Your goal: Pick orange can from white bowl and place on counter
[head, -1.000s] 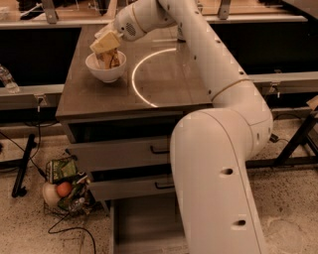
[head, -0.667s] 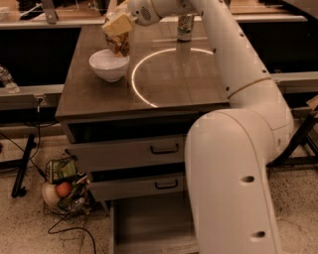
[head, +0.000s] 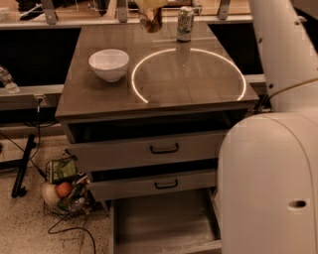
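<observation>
The orange can hangs in the air above the back of the counter, to the right of and beyond the white bowl. My gripper is at the top edge of the view, shut on the can's upper part; most of the gripper is cut off by the frame. The bowl stands empty on the left part of the counter, just outside the glowing white ring.
A pale green-and-white can stands upright at the back of the counter on the ring's far edge, close right of the held can. My white arm fills the right side. The bottom drawer is pulled open. A basket of clutter sits on the floor at left.
The gripper has lifted the orange can out of the white bowl and carried it up and to the right. The bowl is left empty.
</observation>
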`<state>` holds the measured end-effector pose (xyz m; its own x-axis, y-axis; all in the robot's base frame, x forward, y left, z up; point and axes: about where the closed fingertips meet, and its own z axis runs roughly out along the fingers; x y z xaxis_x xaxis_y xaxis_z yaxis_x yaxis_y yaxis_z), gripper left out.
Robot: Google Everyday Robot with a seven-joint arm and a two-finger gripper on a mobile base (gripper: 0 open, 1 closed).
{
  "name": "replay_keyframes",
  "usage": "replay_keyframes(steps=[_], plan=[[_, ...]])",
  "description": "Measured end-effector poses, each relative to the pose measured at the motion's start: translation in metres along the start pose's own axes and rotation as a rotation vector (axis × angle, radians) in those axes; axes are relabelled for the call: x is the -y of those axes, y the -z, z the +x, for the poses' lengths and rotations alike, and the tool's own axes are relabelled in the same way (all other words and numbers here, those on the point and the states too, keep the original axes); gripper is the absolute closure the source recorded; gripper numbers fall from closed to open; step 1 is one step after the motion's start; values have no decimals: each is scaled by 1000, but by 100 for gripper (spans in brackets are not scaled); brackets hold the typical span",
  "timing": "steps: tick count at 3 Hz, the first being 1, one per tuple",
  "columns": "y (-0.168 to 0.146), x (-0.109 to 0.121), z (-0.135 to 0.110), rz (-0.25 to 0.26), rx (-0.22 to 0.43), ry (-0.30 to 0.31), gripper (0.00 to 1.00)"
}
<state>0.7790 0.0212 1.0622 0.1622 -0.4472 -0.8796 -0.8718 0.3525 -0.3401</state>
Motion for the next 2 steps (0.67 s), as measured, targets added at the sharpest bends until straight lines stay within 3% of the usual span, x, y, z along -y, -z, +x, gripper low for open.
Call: replay_keyframes(steps=[1, 2], plan=[[12, 9, 34, 36, -78, -28, 100], [-2, 5, 86, 17, -175, -92, 100]])
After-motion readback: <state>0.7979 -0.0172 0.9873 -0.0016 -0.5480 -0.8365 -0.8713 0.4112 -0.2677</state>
